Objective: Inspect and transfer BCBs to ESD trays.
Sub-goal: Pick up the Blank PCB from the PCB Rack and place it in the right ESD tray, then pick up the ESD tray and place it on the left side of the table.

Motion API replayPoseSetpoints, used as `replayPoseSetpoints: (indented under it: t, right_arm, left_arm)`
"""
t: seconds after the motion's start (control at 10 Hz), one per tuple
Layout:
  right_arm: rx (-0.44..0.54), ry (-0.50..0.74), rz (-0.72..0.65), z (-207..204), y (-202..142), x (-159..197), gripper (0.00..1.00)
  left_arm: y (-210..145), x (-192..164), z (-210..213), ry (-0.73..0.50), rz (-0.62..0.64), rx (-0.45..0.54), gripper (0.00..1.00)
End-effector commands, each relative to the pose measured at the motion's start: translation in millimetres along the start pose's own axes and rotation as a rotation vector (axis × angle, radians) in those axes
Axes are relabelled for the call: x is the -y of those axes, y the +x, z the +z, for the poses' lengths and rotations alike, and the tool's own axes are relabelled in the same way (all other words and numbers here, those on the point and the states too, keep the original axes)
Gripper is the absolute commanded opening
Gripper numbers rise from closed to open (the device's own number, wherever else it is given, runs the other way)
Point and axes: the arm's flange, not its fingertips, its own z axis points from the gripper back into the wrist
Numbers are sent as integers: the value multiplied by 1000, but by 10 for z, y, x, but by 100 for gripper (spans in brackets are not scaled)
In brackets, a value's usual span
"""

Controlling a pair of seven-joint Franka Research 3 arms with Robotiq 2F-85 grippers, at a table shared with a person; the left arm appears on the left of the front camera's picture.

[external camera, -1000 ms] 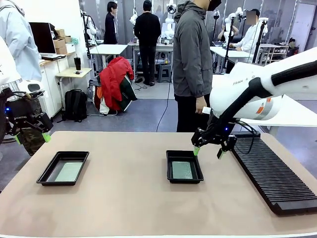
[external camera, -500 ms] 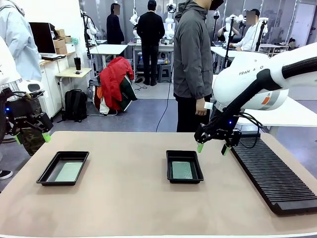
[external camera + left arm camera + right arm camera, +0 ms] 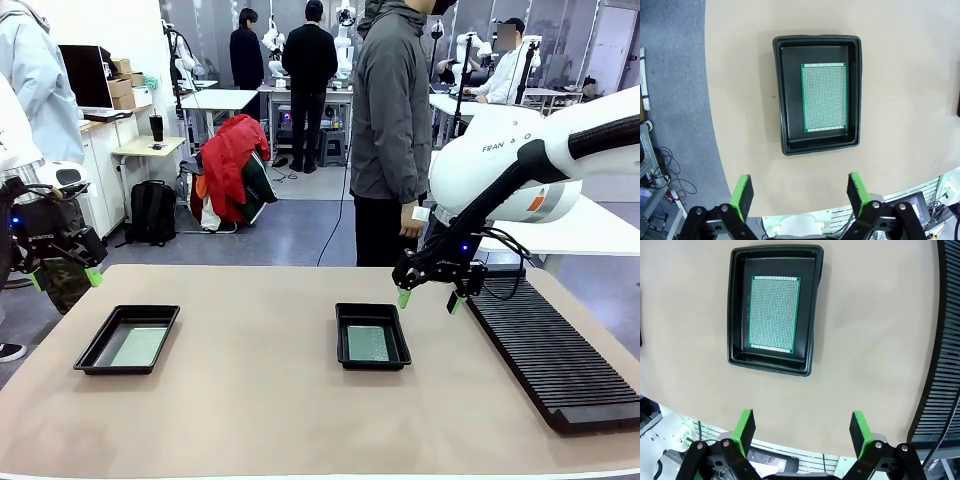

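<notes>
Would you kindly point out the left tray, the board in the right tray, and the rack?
Left tray (image 3: 97,347), front view, left rim.
Right board (image 3: 367,343), front view, centre.
Rack (image 3: 545,350), front view, ribbed top.

Tabletop (image 3: 250,400): showing a plain, matte beige-tan, no pattern.

Left ESD tray (image 3: 128,339) and right ESD tray (image 3: 372,336): both reading glossy black.

BCBs: left board (image 3: 824,97) and right board (image 3: 774,314) showing green borders, faces carrying a fine, regular grid of pale dots, giving a grey-green sheen.

Rack (image 3: 555,350) at right: appearing black, ribbed in close parallel lines.

Left tool (image 3: 800,195) and right tool (image 3: 802,432): black bodies wearing bright green pads; arms showing white.

Person's jacket (image 3: 392,100) at far side: looking dark grey.
</notes>
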Motion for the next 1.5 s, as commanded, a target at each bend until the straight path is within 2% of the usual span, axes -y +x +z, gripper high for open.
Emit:
replayPoseSetpoints:
  t: [0.0,1.3,1.4]
  right_arm:
    - [2,0,0,-14,-3,-2,100]
    - [0,0,0,0,0,0,100]
    - [12,56,-15,69,-75,160,100]
  left_arm:
    - [-4,-1,-13,2,3,9,100]
    - [0,0,0,0,0,0,100]
    - [-7,183,80,7,1,15,100]
